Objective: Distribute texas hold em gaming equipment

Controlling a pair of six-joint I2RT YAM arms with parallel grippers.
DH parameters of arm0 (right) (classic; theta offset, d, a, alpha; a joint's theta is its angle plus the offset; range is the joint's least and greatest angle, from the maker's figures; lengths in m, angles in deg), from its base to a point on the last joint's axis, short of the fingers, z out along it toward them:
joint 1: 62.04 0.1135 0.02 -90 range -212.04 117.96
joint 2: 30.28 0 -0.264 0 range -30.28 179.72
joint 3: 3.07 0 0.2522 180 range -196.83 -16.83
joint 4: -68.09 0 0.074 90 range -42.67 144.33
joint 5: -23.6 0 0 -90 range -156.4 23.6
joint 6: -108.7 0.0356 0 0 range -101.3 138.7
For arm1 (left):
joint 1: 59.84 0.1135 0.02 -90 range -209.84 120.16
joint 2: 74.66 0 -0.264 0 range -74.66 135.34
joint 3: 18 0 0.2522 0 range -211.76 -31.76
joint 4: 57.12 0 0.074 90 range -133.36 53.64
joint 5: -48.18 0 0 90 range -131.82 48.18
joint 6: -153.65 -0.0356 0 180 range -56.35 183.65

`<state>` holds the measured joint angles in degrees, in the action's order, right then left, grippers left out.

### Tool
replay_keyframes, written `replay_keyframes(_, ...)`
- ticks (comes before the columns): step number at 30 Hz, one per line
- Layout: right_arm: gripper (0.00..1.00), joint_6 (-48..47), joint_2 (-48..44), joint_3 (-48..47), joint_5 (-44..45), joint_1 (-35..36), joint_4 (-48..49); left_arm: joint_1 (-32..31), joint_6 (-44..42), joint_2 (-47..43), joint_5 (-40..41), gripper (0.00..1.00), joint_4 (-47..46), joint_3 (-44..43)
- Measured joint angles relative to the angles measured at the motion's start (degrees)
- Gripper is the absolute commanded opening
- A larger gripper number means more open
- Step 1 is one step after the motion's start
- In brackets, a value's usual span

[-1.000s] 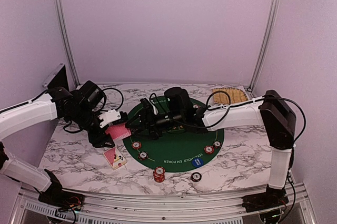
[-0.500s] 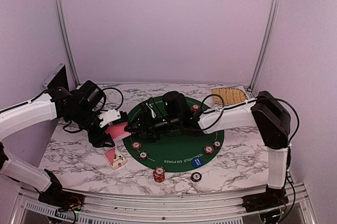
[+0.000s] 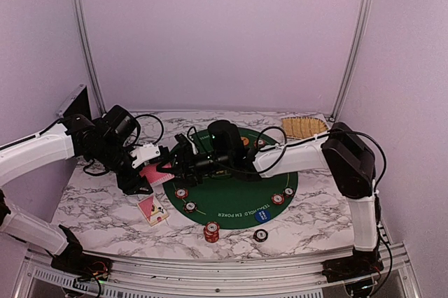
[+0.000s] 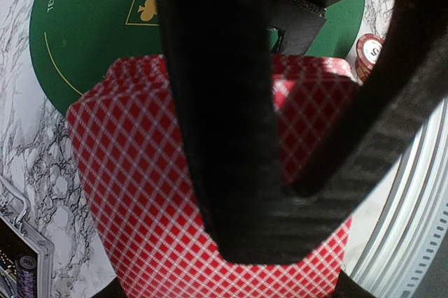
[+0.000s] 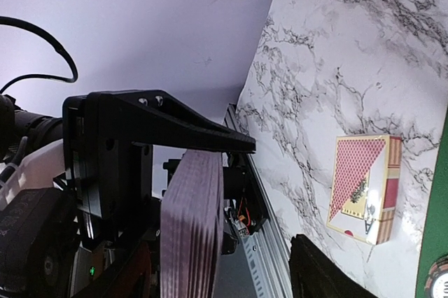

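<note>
Left claw (image 3: 150,175): clamped on the deck of red-backed playing cards (image 4: 133,193). The deck is held off the tabletop (image 3: 94,203), just outside the left rim of the green poker mat (image 3: 231,185).

Right claw (image 3: 170,166): apart, nothing held. In the right wrist view its fingers (image 5: 316,273) are seen at the bottom edge with a wide gap between them. The right arm is stretched across the mat toward the robot's left, so the two claws sit just beside each other.

Key relation: the deck lies straight ahead of the right claw, on the line between its fingers. From that wrist it is seen edge-on, with the long axis running up and down the frame and the stacked card edges facing the claw. The thickness of the stack is thus lined up with the gap between the fingers. Contact between the right fingers and the cards cannot be told from any view.

Judgement: the whole deck is to be gripped by the right claw, the free one, and the left then lets go of it. A wide grip across the whole deck's thickness is called for.

A card box (image 3: 152,210) lies flat on the tabletop near the left claw. Poker chips (image 3: 180,193) are set singly around the mat's near rim. A small chip stack (image 3: 211,231) stands just off the mat.
</note>
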<state>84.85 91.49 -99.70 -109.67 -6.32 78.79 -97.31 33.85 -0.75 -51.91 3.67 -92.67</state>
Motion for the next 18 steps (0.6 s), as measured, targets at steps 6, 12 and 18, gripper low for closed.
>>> replay_keyframes(6, 0.47, 2.36, 3.56, -2.16, -1.11, 0.00, 2.12, 0.00, -0.11, 0.00, 0.09, 0.00, 0.11, 0.00)
replay_keyframes(12, 0.18, 5.22, 5.31, -3.89, -2.56, 0.26, 5.84, 0.00, -0.66, 0.00, 0.59, 0.19, 1.09, 0.00)
replay_keyframes(18, 0.07, 8.11, 5.60, -3.85, -2.80, 0.37, 8.48, -0.02, -1.70, 0.00, 1.70, 0.98, 1.03, 0.02)
